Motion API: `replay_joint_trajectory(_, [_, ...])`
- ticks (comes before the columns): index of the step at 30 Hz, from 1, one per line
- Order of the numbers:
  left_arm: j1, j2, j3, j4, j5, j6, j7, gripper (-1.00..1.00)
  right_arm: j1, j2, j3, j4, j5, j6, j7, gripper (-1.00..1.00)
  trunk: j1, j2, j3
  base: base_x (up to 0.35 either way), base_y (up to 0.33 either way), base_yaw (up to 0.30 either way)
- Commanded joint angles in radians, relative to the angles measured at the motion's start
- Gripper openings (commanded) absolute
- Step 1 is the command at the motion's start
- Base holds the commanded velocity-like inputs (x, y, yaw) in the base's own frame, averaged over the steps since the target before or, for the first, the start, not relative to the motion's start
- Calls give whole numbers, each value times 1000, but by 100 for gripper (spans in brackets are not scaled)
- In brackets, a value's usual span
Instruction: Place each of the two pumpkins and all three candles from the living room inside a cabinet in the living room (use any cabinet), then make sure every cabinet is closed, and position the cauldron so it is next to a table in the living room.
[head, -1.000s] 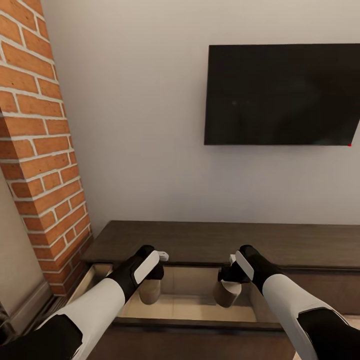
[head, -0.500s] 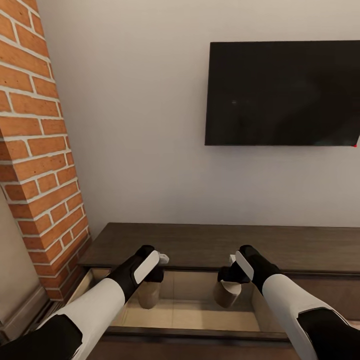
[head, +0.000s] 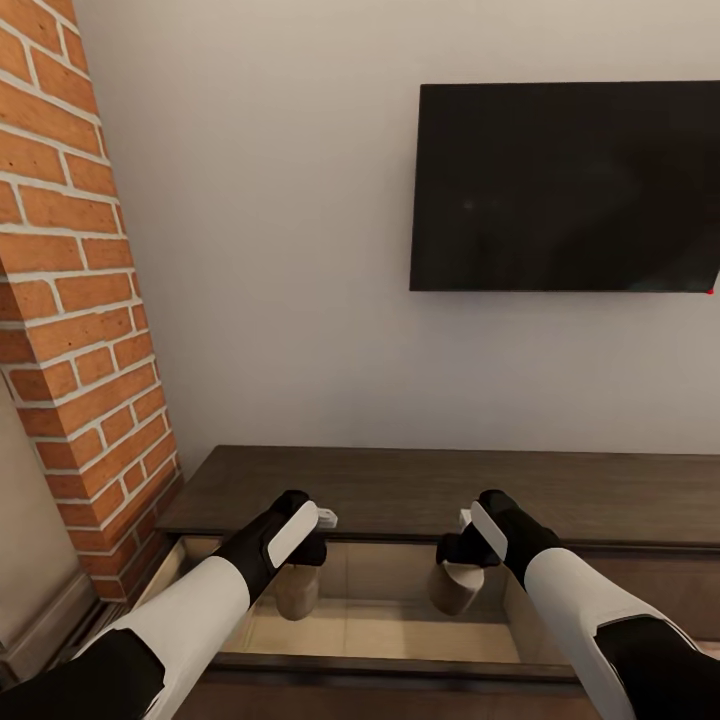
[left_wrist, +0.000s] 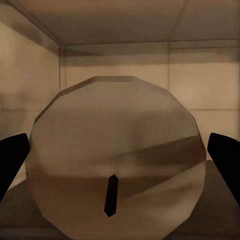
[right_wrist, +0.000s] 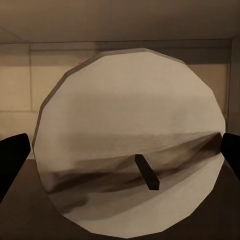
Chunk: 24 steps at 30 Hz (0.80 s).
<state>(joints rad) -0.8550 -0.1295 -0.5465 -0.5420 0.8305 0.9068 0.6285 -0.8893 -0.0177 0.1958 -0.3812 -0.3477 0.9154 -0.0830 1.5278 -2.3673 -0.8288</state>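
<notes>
Left gripper (head: 305, 555): closed around a grey-beige candle (head: 297, 590), held upright inside the open drawer (head: 390, 625).
Right gripper (head: 462, 553): clamped on a second candle (head: 455, 588), also hanging over the pale drawer floor, likely so both can be set down together.
Cabinet (head: 430, 490): dark wood, its near drawer pulled out towards me.
Beyond: a black television (head: 565, 185) on the wall; a brick column (head: 70, 290) on the left.

Two candles — one at lower left (head: 298, 590), one at lower centre-right (head: 455, 587). Two claws — left (head: 312, 545), right (head: 462, 548). One cabinet (head: 420, 490), one black screen (head: 565, 185), one brick column (head: 75, 290).
</notes>
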Motion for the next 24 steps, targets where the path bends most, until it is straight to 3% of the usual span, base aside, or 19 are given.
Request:
replay_joint_trajectory(1, [-1, 1, -5, -1, 10, 1, 10, -100, 0, -1, 7, -2, -11, 7, -8, -100, 0, -1, -1, 0, 0, 0])
replay_joint_trajectory(9, [-1, 1, -6, -1, 10, 1, 9, -100, 0, 1, 7, -2, -19, 72, -63, -100, 0, -1, -1, 0, 0, 0])
replay_joint_trajectory(24, [-1, -1, -6, -2, 7, 1, 10, -100, 0, 2, 6, -4, -25, 79, -72, -100, 0, -1, -1, 36, 0, 0])
